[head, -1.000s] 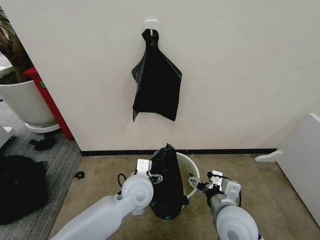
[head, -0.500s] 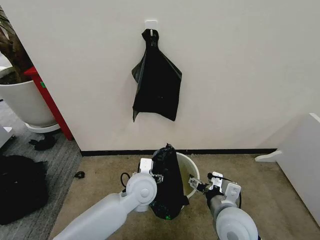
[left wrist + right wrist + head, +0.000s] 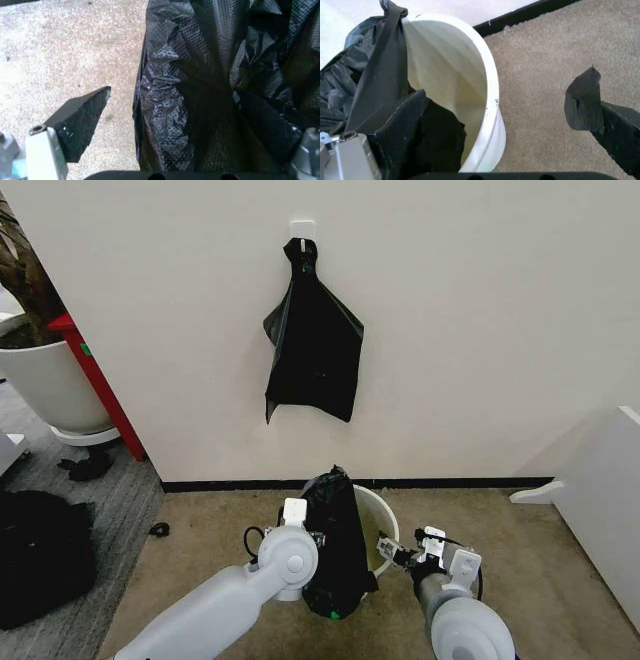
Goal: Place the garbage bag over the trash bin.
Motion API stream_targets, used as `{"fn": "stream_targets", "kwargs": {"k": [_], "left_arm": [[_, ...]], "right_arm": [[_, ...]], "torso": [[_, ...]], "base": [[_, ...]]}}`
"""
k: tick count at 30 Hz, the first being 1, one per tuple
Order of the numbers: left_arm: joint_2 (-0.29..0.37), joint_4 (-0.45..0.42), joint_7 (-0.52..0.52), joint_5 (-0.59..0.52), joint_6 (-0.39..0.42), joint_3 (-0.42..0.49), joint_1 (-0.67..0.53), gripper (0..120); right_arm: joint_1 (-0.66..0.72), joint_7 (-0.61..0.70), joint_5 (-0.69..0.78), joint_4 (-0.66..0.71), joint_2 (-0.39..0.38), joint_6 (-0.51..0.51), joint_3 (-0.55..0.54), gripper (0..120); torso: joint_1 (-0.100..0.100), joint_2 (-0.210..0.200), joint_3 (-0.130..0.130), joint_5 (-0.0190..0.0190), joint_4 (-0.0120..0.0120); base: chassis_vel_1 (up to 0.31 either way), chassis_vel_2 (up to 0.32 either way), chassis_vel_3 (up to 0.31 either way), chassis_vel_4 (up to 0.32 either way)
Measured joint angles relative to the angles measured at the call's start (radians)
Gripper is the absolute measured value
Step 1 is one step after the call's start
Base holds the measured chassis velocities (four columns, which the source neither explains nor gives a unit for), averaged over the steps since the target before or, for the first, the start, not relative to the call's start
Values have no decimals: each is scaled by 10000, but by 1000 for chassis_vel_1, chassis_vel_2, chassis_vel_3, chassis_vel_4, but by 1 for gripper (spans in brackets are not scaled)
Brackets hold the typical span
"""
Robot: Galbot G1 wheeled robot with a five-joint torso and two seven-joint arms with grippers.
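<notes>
Bag (image 3: 338,545) drapes bin's (image 3: 384,518) left rim. Left pincer (image 3: 172,108) spread wide around bag. Right pincer (image 3: 495,108) wide open astride the rim, gripping nothing.

Left arm reaches in from lower left of the head view, forearm angled up toward centre, wrist bent. Left end effector (image 3: 170,108) spread wide: one dark textured finger (image 3: 82,122) off to one side, the other (image 3: 272,125) far across from it. Right arm comes up from lower right, shorter reach. Right end effector (image 3: 495,123) also spread wide, one finger (image 3: 415,138) well apart from the other (image 3: 595,112).
</notes>
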Motion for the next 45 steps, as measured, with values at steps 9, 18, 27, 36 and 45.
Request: {"fn": "stream_targets", "kwargs": {"k": [9, 18, 27, 36, 45], "left_arm": [[23, 9, -139, 4, -133, 62, 156, 63], [36, -26, -208, -35, -245, 65, 299, 29], [-39, -106, -172, -68, -391, 62, 318, 7], [191, -550, -64, -35, -967, -170, 441, 2], [692, -1091, 1048, 526, -2039, -1133, 694, 0]], "right_arm": [[-3, -2, -39, -83, 7, 4, 2, 100], [-1, 4, -73, -111, -10, 4, 17, 100], [6, 7, -104, -83, -52, 4, 68, 100], [60, -35, -328, 670, -195, 42, 429, 100], [543, -519, 671, 2039, -874, -250, 579, 100]], "torso": [[0, 0, 0, 1, 0], [0, 0, -1, 1, 1], [0, 0, -1, -3, 0], [0, 0, 0, 2, -2], [0, 0, 0, -3, -1]], "base": [[0, 0, 0, 0], [0, 0, 0, 0], [0, 0, 0, 0], [0, 0, 0, 0], [0, 0, 0, 0]]}}
